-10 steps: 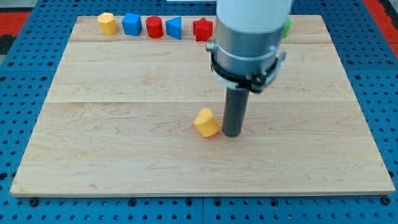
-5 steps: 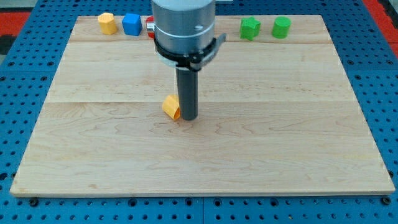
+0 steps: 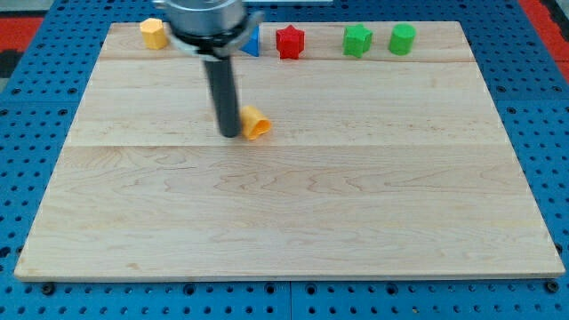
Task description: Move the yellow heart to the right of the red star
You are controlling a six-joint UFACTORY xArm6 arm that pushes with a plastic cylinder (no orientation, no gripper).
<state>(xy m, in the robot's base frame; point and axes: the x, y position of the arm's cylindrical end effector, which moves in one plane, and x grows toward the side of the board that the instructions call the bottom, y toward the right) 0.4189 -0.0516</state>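
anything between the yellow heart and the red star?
No. In the camera view, only bare board separates the yellow heart from the red star; my tip is at the heart's left.

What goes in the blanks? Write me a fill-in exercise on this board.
1. My tip sits on the view's ____ side of the yellow heart.
2. The star in the top row is ____.
3. The two blocks right of the star are ____.

Missing: left; red; green

Arm entering from the view's top left, pale grey housing cut off by the frame edge, dark collar beneath it, straight dark rod hanging upright, my tip (image 3: pixel 230 135) down at the board surface
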